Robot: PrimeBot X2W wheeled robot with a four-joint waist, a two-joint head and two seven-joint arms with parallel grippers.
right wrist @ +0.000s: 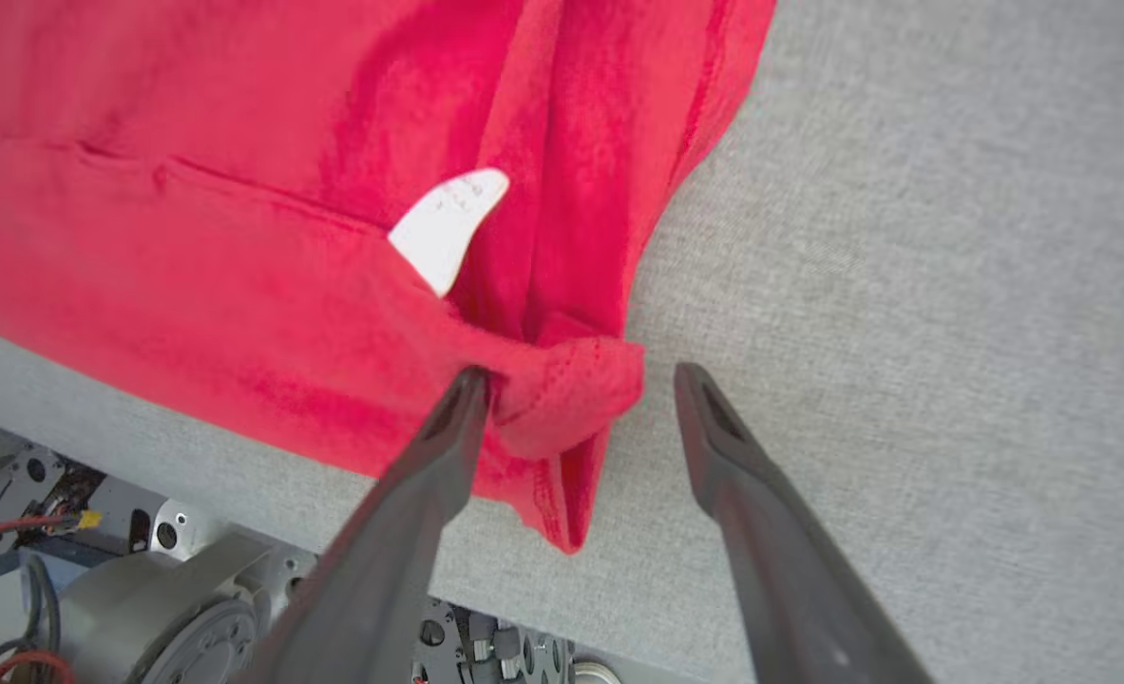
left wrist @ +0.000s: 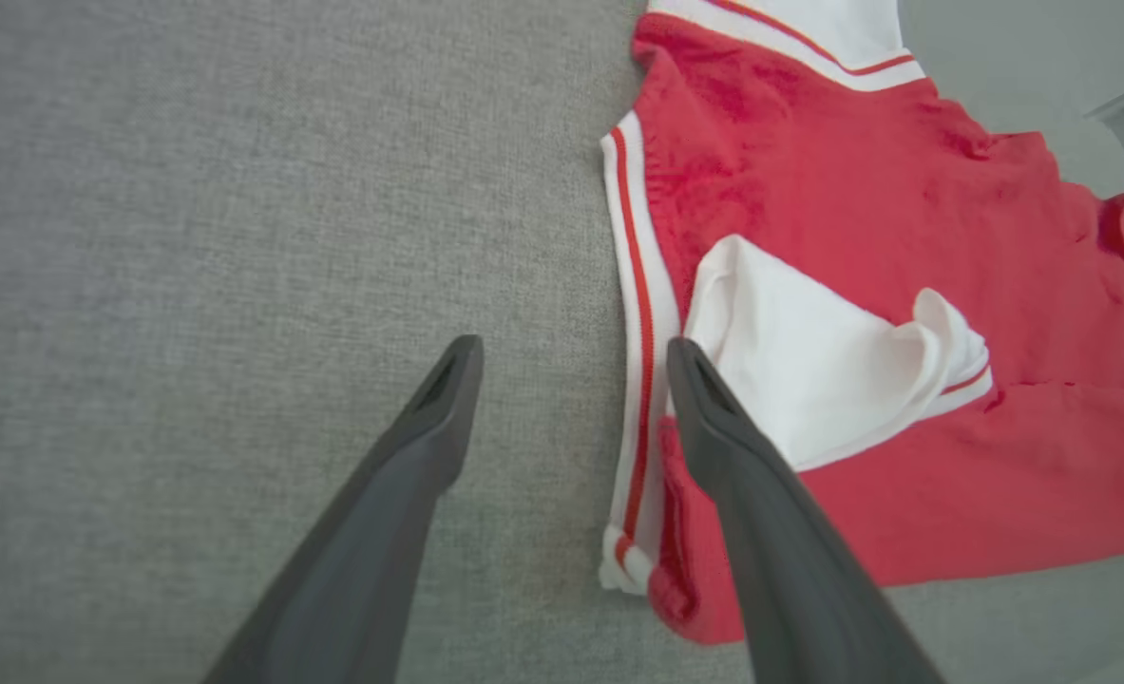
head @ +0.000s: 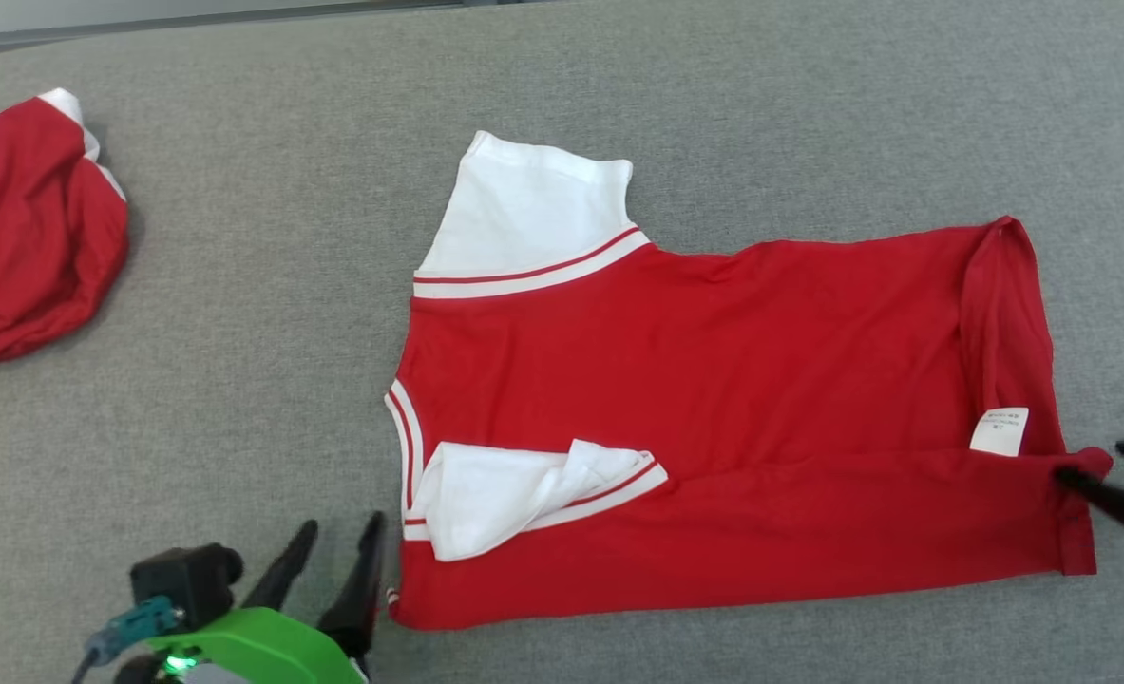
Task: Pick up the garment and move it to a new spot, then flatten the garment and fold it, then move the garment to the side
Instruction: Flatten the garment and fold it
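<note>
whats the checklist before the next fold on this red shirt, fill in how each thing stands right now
1. Left gripper open: ok.
2. Right gripper open: ok.
3. Right gripper clear of cloth: not ok, the hem corner lies between its fingers.
4. Near edge of the red shirt folded over the body: ok.
5. Near white sleeve flat: not ok, crumpled on top of the body.
6. Other red garment apart from the shirt: ok.
</note>
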